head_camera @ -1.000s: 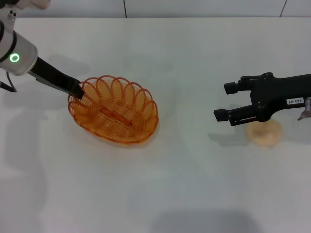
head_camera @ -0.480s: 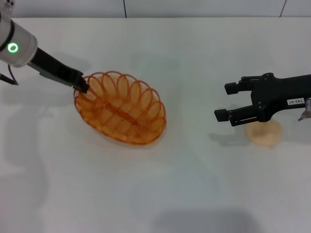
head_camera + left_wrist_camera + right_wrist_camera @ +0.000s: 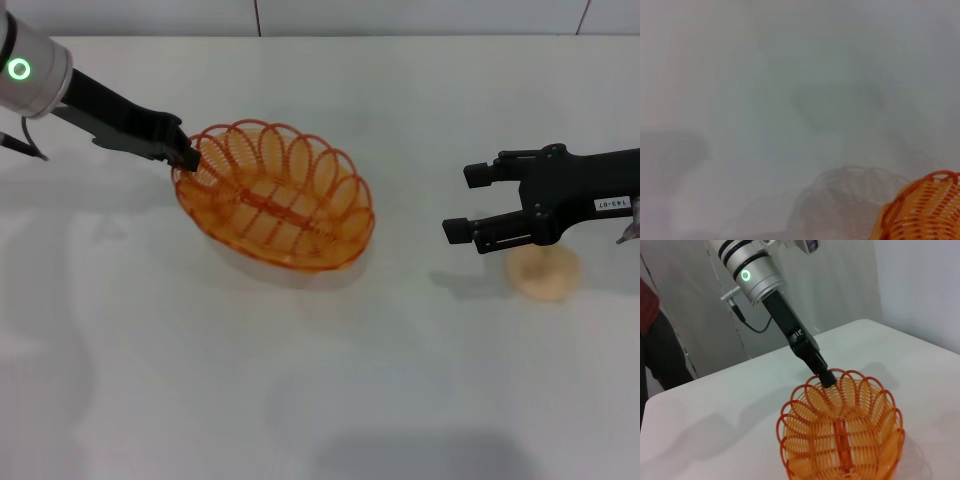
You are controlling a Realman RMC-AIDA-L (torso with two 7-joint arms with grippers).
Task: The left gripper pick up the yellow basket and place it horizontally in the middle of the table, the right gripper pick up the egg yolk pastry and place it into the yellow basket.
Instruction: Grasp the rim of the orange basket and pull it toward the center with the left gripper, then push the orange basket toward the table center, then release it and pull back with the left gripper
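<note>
The yellow basket (image 3: pixel 275 196) is orange-yellow and oval, and hangs above the white table (image 3: pixel 320 380), left of centre in the head view. My left gripper (image 3: pixel 185 155) is shut on its left rim. The basket also shows in the right wrist view (image 3: pixel 842 437) with the left gripper (image 3: pixel 827 378) pinching its far rim, and a corner of it shows in the left wrist view (image 3: pixel 925 210) above its shadow. My right gripper (image 3: pixel 470 205) is open and empty, hovering just above and left of the egg yolk pastry (image 3: pixel 543 274), which lies on the table at the right.
The table's back edge meets a grey wall (image 3: pixel 400 15). A person in dark clothes (image 3: pixel 655 350) stands beyond the table's far side in the right wrist view.
My left gripper has lifted the basket and carried it right and toward the back of the table. The right gripper and the pastry have hardly moved.
</note>
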